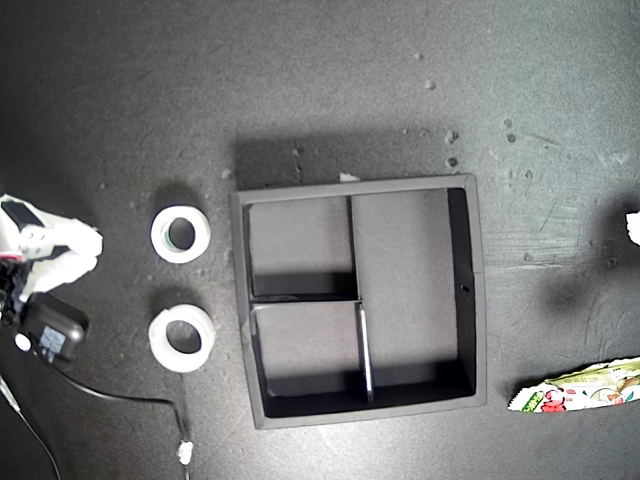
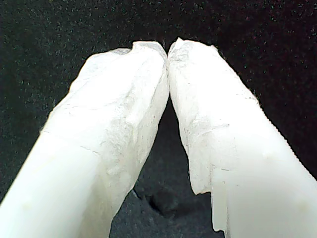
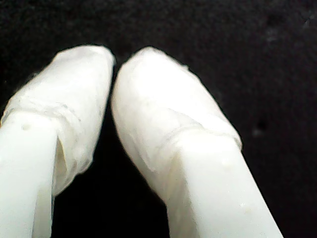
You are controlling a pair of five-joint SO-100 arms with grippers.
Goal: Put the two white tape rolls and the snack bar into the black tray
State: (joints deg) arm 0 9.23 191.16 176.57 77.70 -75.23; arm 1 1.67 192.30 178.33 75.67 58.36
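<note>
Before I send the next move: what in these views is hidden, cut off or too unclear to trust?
- Snack bar: cut off by the exterior view's right edge, so its full length is unseen.
- Arm at the exterior view's left edge: mostly out of frame; the wrist views do not show whether it is first or second.
- White bit at the exterior view's right edge: too cropped to identify.
- My first gripper and my second gripper: only dark surface beyond the tips; position unknown.

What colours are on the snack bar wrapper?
The snack bar wrapper looks white and pale green with red and green print. It shows best in the exterior view, at its lower right.
</note>
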